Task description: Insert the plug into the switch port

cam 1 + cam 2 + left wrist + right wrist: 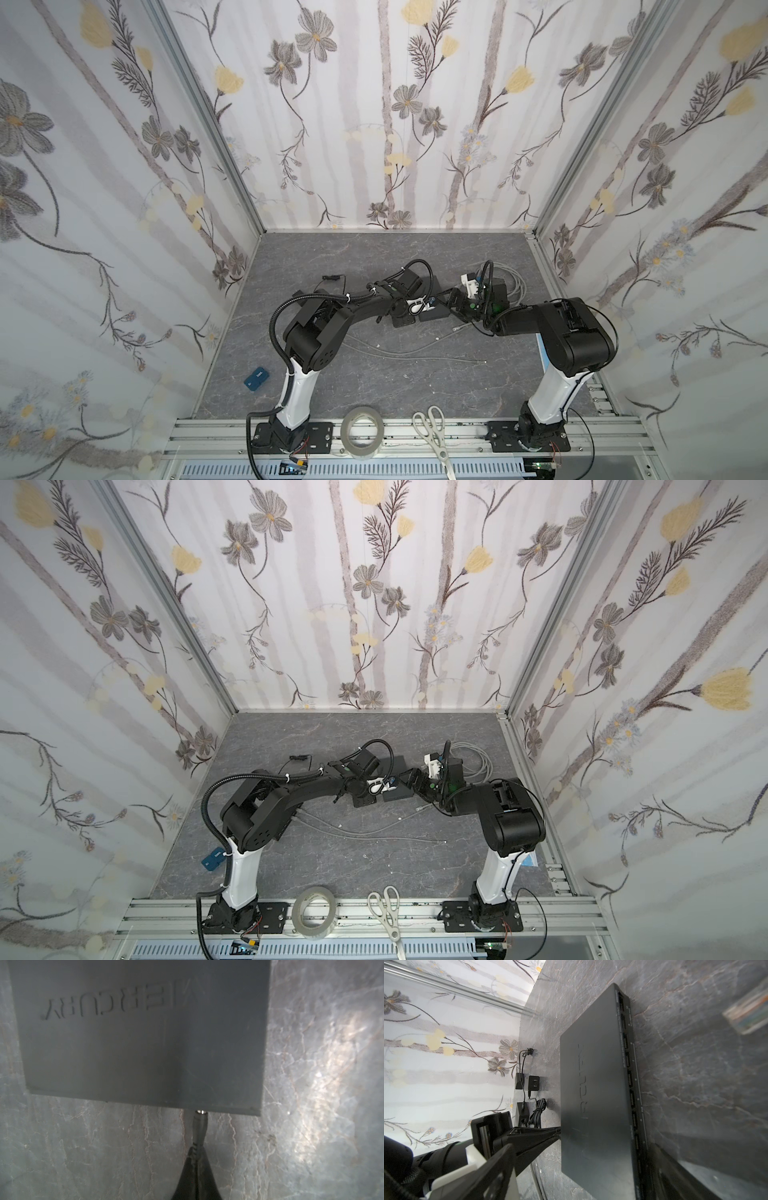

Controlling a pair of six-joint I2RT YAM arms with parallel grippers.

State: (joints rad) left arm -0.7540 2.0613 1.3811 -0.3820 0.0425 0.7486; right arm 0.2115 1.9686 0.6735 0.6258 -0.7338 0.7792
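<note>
Step judged: insertion, unfinished; left jaws clamped on plug point(200, 1126), tip at switch point(141, 1043) edge, 9 o'clock side, metal collar showing; right jaws apart, 3 o'clock side. Next: straight push, switch braced.

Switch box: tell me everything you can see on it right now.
The switch is a flat, dark grey rectangular box, matte plastic by the look, with MERCURY embossed on its top. It lies flat on the marble-look table, near the middle in both top views. A row of ports lines one long side. On the opposite side the plug, pinched in the shut left gripper, meets its edge with some of the metal tip showing.
</note>
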